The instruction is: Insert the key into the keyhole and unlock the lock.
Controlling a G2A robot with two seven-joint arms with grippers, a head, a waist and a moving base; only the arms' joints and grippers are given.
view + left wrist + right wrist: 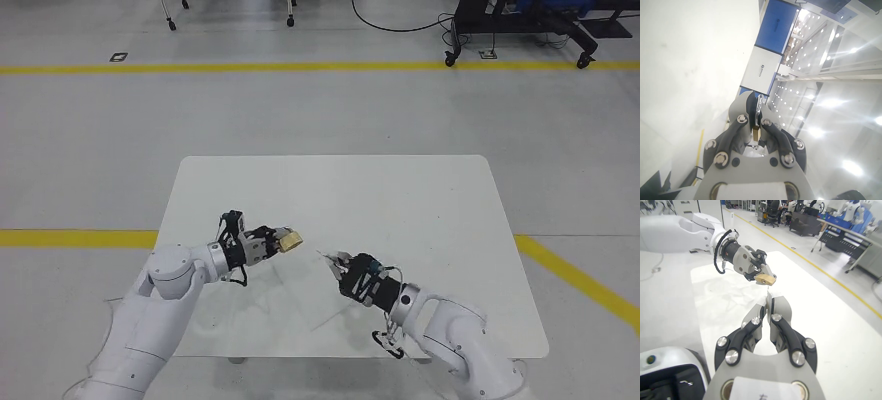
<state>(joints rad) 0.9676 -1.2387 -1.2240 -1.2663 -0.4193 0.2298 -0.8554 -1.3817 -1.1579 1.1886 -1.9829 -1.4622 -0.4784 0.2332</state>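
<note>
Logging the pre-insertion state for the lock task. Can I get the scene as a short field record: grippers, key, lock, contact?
left gripper: shut on padlock, held above the table
padlock: brass, off the table
keyhole: faces the right gripper, nothing in it
right gripper: shut on key
key: thin tip sticks out past the fingertips, aimed toward the padlock
key to padlock: apart, not yet inserted
table: white, both arms over it
</note>
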